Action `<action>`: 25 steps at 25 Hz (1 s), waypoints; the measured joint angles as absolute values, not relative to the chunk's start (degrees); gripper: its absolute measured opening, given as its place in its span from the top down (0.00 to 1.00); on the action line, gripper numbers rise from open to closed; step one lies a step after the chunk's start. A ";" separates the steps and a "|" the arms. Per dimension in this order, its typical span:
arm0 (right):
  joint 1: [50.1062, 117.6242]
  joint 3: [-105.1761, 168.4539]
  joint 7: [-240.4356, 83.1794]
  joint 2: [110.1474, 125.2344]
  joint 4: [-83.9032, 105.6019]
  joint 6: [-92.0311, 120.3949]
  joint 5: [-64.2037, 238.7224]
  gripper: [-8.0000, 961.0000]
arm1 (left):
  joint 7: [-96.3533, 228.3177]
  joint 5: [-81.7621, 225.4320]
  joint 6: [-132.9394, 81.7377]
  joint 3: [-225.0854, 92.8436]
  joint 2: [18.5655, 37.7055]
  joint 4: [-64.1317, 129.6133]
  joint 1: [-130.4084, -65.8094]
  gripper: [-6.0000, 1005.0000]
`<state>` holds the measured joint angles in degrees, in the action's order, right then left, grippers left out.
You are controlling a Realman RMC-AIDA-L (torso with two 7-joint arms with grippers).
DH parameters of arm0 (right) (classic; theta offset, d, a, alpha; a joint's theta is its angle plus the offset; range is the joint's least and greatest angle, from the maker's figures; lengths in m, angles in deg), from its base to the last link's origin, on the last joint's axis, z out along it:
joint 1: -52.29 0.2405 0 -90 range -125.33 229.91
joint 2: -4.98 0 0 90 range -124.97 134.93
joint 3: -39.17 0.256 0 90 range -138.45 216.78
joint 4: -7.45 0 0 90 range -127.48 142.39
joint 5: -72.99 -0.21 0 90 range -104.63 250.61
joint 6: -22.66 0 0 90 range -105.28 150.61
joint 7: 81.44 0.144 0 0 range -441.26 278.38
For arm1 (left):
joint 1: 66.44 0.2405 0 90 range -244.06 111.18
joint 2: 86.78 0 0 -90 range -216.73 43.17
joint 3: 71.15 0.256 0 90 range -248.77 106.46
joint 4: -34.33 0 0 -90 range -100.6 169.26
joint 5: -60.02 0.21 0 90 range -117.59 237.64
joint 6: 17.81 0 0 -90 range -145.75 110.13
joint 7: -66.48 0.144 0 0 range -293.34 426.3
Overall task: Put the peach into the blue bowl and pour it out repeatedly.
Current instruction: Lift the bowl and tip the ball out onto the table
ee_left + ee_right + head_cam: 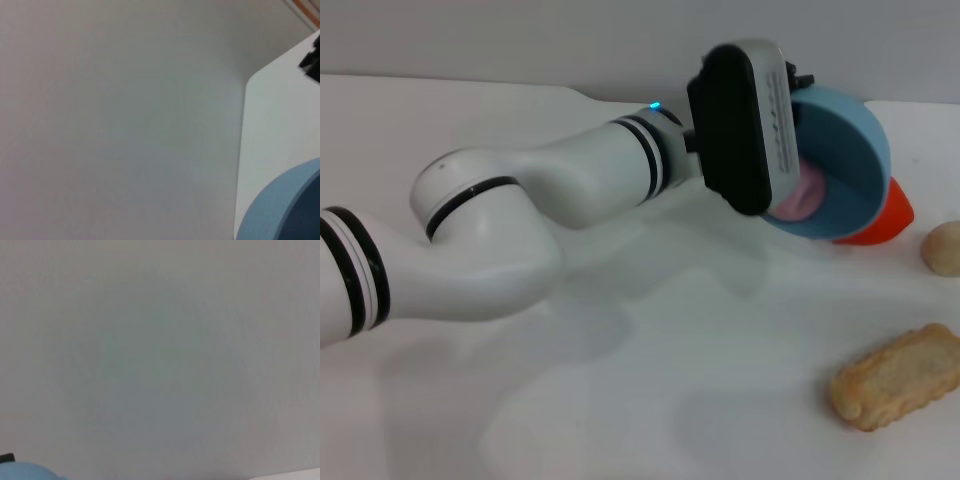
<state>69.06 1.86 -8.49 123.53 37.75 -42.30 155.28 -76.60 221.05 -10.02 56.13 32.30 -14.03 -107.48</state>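
The blue bowl (850,150) hangs tipped on its side above the white table (650,380) at the back right, its opening turned toward me and downward. The pink peach (798,198) lies inside it against the lower wall. My left gripper (786,118) holds the bowl at its upper rim; the black and white wrist housing hides the fingers. Part of the bowl (287,210) fills a corner of the left wrist view. A sliver of blue bowl (25,473) shows in the right wrist view. My right gripper is out of view.
A red-orange pointed fruit (882,222) lies just behind and below the bowl. A pale beige lump (942,248) sits at the right edge. A tan biscuit-like block (898,376) lies at the front right. My left arm spans the table's left half.
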 joint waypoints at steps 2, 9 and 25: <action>69.24 1.88 -8.68 123.51 37.60 -42.24 155.27 0.36 | -74.17 220.95 -8.60 57.35 32.31 -13.66 -107.21 0.99; 69.56 1.91 -8.76 123.49 37.01 -42.19 155.26 0.36 | -71.90 220.68 -5.93 57.43 32.31 -13.47 -106.29 0.99; 70.13 1.74 -8.75 123.63 35.96 -42.69 155.25 0.37 | -71.47 209.05 -1.97 56.84 32.31 -12.00 -104.82 0.99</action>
